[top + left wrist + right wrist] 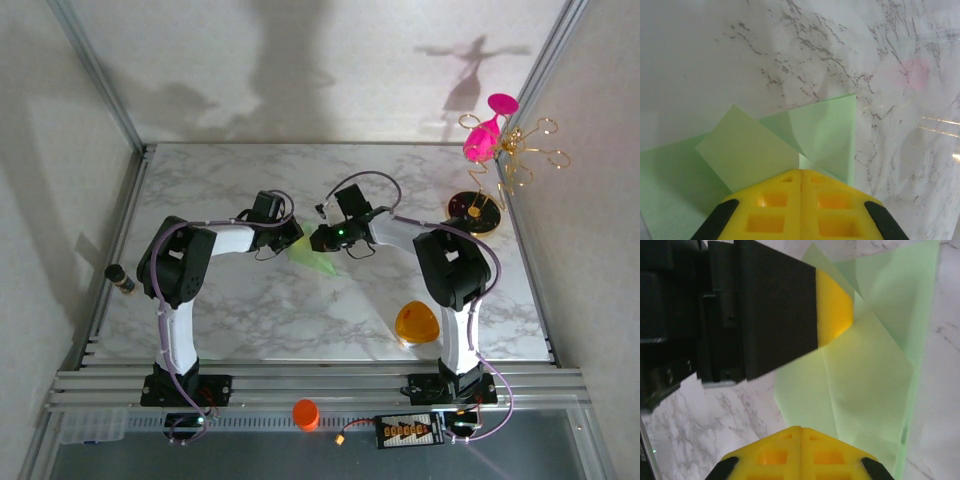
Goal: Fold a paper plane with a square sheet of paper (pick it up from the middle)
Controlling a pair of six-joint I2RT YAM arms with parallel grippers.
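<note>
The square sheet of paper (312,258), pale green and partly folded into flaps, lies mid-table between both arms. My left gripper (291,240) is shut; in the left wrist view its yellow tips (801,170) meet where two flaps of the paper (826,131) rise to them, so it looks shut on a fold. My right gripper (319,240) faces it from the right. Its jaws (800,427) are shut, with the paper (870,380) passing under the tips; whether they pinch it I cannot tell. The left gripper's yellow finger (835,305) touches the paper's far part.
An orange rounded-triangle object (417,323) lies at the front right. A pink glass (488,138) hangs on a gold wire stand with a dark round base (474,212) at the back right. A small dark bottle (121,279) sits on the left rail, an orange cup (306,413) on the front frame.
</note>
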